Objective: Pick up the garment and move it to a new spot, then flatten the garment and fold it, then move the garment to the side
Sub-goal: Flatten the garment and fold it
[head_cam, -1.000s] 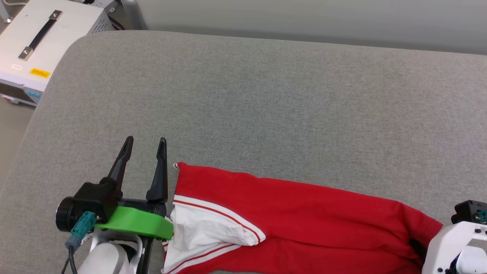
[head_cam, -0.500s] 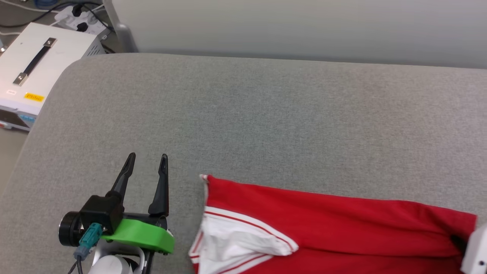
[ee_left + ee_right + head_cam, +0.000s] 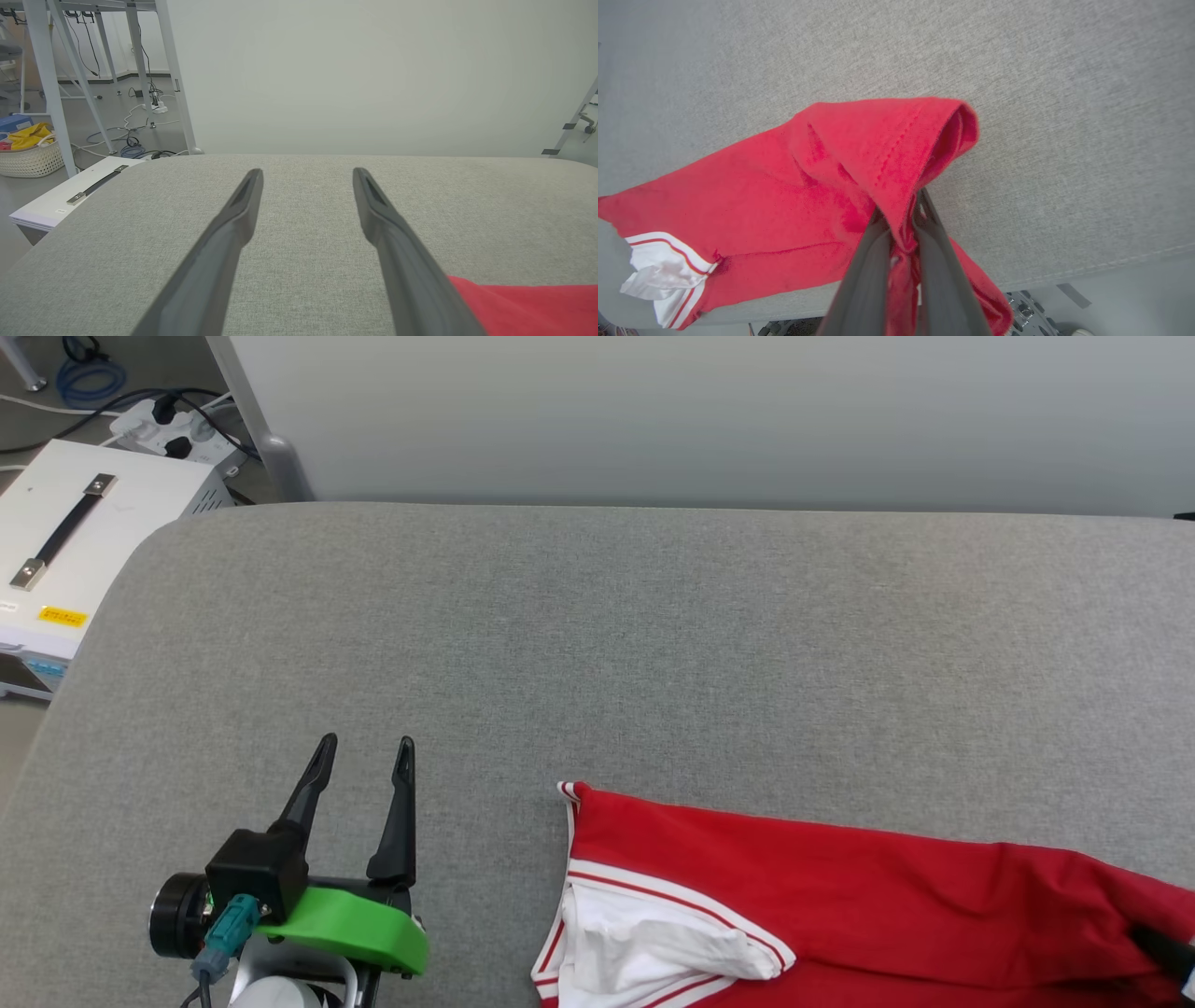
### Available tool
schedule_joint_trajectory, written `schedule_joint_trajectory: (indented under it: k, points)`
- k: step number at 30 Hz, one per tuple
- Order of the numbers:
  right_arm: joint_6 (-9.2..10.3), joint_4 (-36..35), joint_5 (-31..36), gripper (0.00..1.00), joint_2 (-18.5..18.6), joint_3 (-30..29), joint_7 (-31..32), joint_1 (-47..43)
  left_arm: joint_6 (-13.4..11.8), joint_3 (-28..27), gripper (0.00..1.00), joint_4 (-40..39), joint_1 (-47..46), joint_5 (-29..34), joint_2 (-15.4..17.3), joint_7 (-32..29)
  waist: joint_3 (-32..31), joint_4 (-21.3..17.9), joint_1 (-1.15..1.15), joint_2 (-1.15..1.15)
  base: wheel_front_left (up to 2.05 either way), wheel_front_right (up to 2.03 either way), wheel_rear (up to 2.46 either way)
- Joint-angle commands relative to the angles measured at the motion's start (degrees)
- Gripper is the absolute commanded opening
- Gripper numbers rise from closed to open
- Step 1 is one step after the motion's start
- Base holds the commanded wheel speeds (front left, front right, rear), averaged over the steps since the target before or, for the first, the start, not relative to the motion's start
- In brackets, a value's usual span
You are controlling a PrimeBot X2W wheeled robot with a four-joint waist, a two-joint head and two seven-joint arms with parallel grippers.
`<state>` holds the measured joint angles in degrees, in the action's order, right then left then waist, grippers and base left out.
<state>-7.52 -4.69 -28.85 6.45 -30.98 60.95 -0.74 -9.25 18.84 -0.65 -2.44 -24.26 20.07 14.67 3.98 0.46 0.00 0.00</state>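
Right end effector, garment lengthwise left-right

Grey fabric-covered bench across the middle, plain pale wall above, white handled case and floor cables upper left

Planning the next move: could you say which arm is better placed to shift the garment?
Right: the right gripper is shut on the garment; the left gripper stands open, apart from it.

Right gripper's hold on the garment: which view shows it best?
Right wrist view: the right gripper pinches a red fold of the garment. Head view shows the cloth running to the frame's edge; left wrist view, a red corner.
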Motion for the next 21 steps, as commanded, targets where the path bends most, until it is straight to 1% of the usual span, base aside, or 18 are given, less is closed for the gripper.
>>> schedule_joint_trajectory:
  k: [1, 3, 7, 8, 10, 12, 15, 21]
  points:
    - [0.03, -0.58, -2.57, 0.00, -0.98, 0.34, 0.89, 1.12, 0.37, -0.01, 1.00, 0.09, 0.69, -0.13, -0.08, 0.32, -0.26, 0.24, 0.00, 0.00, 0.00, 0.00, 0.00]
    - [0.03, -1.08, -7.23, 0.00, -2.25, 1.26, 2.98, 1.16, 0.25, -0.09, 1.00, 0.17, 0.76, -0.21, -0.01, 0.32, -0.46, 0.51, 0.00, 0.00, 0.00, 0.00, 0.00]
    - [0.03, -0.37, -21.22, 0.00, -3.48, 2.92, 6.71, 1.58, 0.20, 0.14, 1.00, 0.39, 0.96, -0.40, 0.12, -0.11, -0.92, 1.16, 0.00, 0.00, 0.00, 0.00, 0.00]
    - [0.03, 0.73, -25.50, 0.00, -3.52, 3.87, 6.80, 1.39, 0.16, 0.20, 1.00, 0.55, 1.00, -0.64, 0.05, -0.49, -0.97, 1.36, 0.00, 0.00, 0.00, 0.00, 0.00]
    - [0.03, 2.54, -31.75, 0.00, -3.54, 6.42, 6.01, 0.87, 0.22, 0.12, 1.00, 0.58, 0.85, -1.19, -0.24, -0.59, -0.96, 1.78, 0.00, 0.00, 0.00, 0.00, 0.00]
    - [0.03, 4.12, -36.44, 0.00, -3.55, 9.18, 4.48, 0.53, 0.34, 0.28, 1.00, 0.69, 0.51, -1.24, -0.16, -0.85, -0.89, 2.35, 0.00, 0.00, 0.00, 0.00, 0.00]
    - [0.03, 5.82, -41.81, 0.00, -3.56, 14.32, 1.67, 0.09, 0.62, 0.68, 1.00, 0.70, -0.37, -1.16, -0.14, -1.13, -0.56, 3.52, 0.00, 0.00, 0.00, 0.00, 0.00]
    - [0.03, 8.32, -46.79, 0.00, -3.57, 24.70, -4.12, 0.11, 1.16, 1.25, 1.00, 1.35, -2.14, -1.32, -0.61, -1.15, 0.68, 5.72, 0.00, 0.00, 0.00, 0.00, 0.00]
